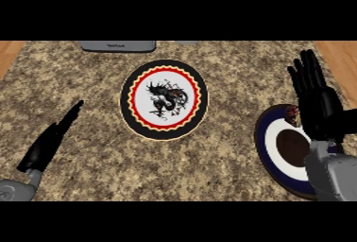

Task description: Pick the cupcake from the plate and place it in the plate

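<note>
A round plate (pixel 164 99) with a black rim, a red wavy ring and a dragon picture lies at the counter's middle. At the right lies a second plate (pixel 273 142) with a dark blue rim, a white ring and a brown centre. At its far edge a small red and white piece of the cupcake (pixel 291 112) shows, mostly hidden by my right hand (pixel 317 101). That hand hangs over this plate, open, fingers straight and pointing away from me. My left hand (pixel 52 139) is at the lower left, open, fingers straight, holding nothing.
A grey flat object (pixel 118 46) sits at the counter's far edge, left of middle. Wooden surfaces (pixel 10 52) border the speckled stone counter (pixel 90 85) on both sides.
</note>
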Robot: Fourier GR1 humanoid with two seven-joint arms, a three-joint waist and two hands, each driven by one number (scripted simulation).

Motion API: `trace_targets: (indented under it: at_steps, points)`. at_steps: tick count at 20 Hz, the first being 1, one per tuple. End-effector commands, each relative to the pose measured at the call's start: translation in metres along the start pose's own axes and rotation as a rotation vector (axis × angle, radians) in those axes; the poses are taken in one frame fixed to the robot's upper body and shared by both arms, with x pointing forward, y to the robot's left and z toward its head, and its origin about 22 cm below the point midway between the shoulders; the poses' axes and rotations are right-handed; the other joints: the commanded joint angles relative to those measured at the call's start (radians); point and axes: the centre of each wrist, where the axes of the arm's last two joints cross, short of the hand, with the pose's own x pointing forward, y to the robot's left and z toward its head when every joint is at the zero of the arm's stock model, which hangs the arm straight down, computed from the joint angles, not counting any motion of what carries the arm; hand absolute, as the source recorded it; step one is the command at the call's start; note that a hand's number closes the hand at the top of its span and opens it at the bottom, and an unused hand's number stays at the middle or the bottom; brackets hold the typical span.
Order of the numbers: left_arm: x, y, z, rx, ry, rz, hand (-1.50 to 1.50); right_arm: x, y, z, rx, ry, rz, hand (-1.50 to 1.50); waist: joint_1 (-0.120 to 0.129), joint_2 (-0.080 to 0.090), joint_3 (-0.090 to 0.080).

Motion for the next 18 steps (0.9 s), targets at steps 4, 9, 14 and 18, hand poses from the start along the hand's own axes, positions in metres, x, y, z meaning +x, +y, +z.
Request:
trace_targets:
  at_steps: [4,9,14,18]
  points:
    - [0.002,-0.014,0.002,0.101,-0.116,0.246,0.00,0.018,-0.025,0.005,0.083,-0.289,-0.348,1.50,0.020,-0.017,0.054]
    - [-0.004,-0.027,0.002,0.143,-0.141,0.383,0.00,-0.011,-0.073,0.019,-0.422,-0.452,-0.290,-1.50,0.005,-0.004,0.055]
    - [-0.014,-0.038,0.006,0.113,-0.168,0.419,0.00,-0.083,-0.065,0.053,-0.399,-0.629,-0.419,-1.50,0.023,-0.003,0.052]
    - [-0.028,-0.029,0.014,0.117,-0.161,0.421,0.00,-0.127,-0.076,0.082,-0.435,-0.626,-0.296,-1.50,0.023,-0.007,0.050]
